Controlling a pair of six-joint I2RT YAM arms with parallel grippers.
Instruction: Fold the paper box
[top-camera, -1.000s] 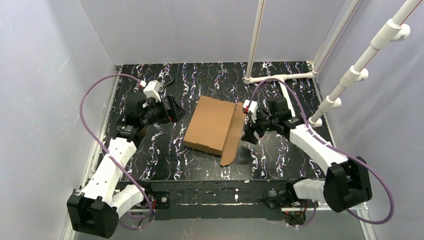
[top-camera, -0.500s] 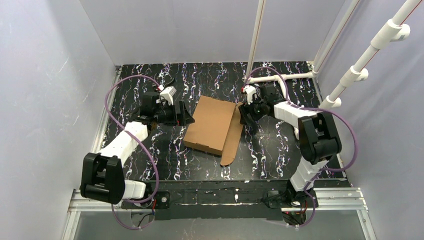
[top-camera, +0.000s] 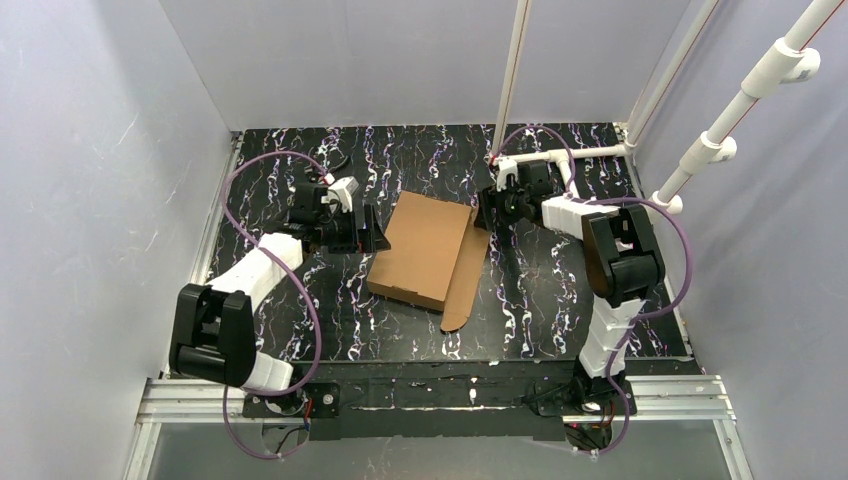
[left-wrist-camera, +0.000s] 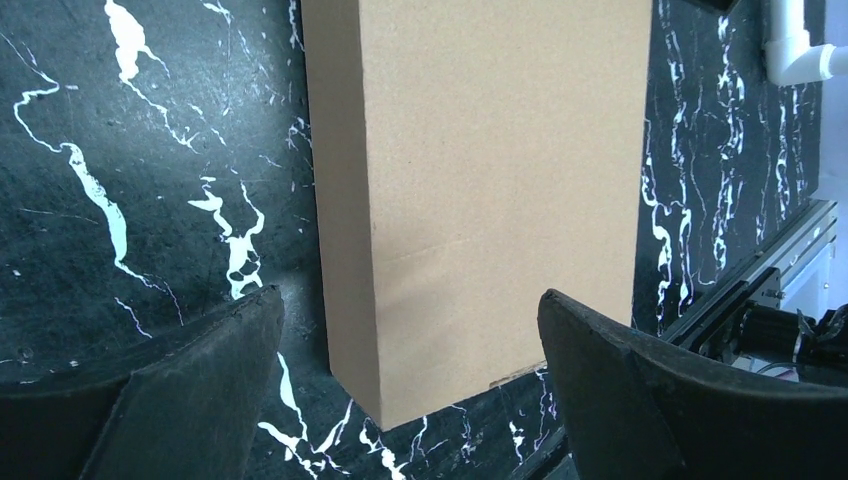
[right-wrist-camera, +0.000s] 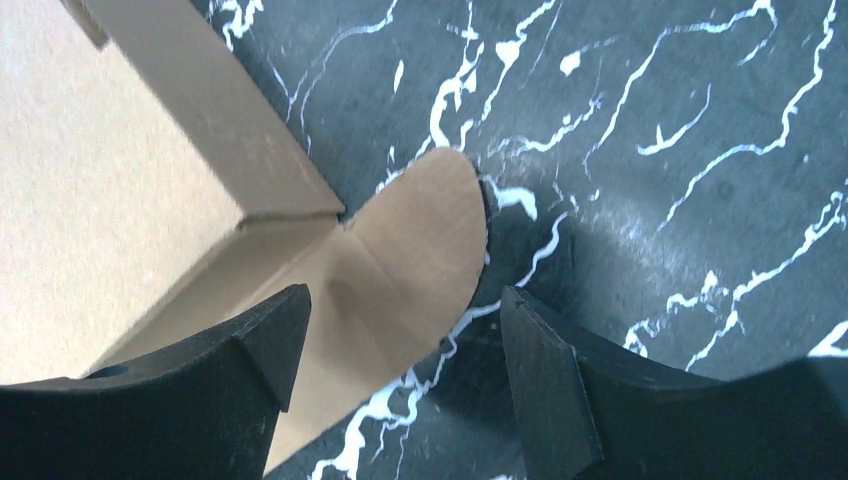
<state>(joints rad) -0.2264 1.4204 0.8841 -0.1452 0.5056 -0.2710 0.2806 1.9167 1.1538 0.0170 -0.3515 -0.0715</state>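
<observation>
A black bench (top-camera: 400, 160) veined with white carries the scene, closed in by plain pale grey walls (top-camera: 400, 60). At its far right corner a white pipe frame (top-camera: 590, 153) lies flat, with an upright pole (top-camera: 512, 75) rising from it. A jointed white pipe (top-camera: 745, 100) slants up at the right. An aluminium rail (top-camera: 680, 385) runs along the near edge.

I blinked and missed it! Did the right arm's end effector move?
Yes. The right end effector went farther back on the table, closer to the white pipe.
</observation>
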